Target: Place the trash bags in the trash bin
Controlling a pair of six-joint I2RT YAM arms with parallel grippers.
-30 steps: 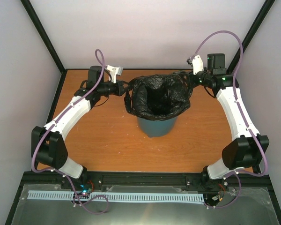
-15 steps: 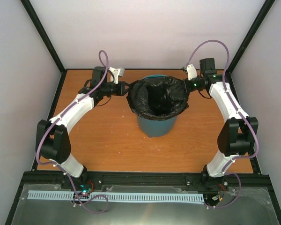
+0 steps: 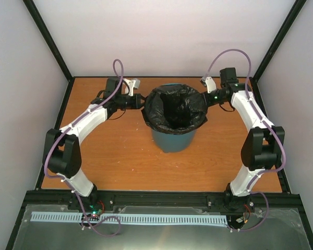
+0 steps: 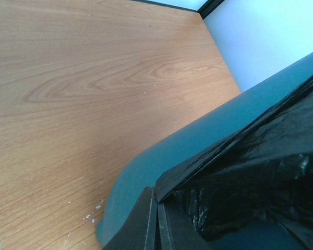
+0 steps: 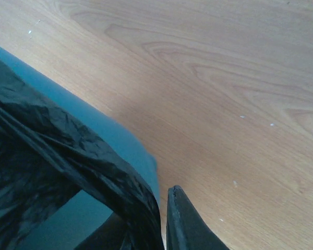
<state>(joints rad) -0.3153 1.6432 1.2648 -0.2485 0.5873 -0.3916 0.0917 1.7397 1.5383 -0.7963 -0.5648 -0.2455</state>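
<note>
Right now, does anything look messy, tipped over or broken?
Nothing stands out. The teal trash bin stands upright on the table, and the black trash bag sits inside it, its crinkly edge draped over the rim. The left gripper pinches that edge; the right gripper is slightly open around it on the opposite side.

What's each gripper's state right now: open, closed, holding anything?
Left gripper: closed, pinching the trash bag edge at the trash bin rim.
Right gripper: slightly open, the same bag's edge between its fingers on the opposite side.

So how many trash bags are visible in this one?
1. The black trash bag sits in the teal trash bin, its mouth stretched over the rim, the left gripper pinching one side, the right gripper slightly open at the other. Another inside could be hidden.
</note>
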